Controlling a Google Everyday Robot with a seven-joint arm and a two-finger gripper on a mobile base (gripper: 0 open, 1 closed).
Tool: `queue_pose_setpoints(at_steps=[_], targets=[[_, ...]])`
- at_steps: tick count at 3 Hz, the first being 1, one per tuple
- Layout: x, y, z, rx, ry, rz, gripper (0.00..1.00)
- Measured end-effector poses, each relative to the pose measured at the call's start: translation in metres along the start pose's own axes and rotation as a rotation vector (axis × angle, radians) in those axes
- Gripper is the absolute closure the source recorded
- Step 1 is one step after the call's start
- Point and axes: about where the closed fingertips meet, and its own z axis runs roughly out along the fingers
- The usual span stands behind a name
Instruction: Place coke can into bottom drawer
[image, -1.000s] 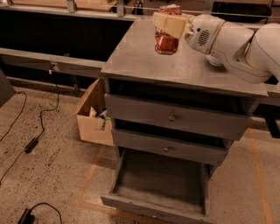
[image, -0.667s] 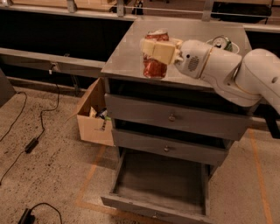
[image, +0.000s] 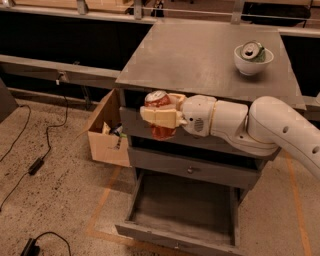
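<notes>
End effector (image: 161, 116) with coke can (image: 158, 100), now lower, above open bottom drawer (image: 186, 206).

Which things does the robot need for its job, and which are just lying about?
For the job:
coke can, held in the gripper in front of the top drawer
bottom drawer, pulled open below

Just lying about:
white bowl holding a green-and-silver can, on the cabinet top
cardboard box and black cables, on the floor
</notes>
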Motion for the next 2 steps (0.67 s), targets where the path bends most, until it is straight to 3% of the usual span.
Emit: queue_pose_setpoints(at_steps=[1, 2], targets=[[0.008, 0.001, 0.001, 0.007, 0.002, 0.008, 1.0], [0.056, -0.002, -0.006, 0.043, -0.01, 0.019, 1.0]])
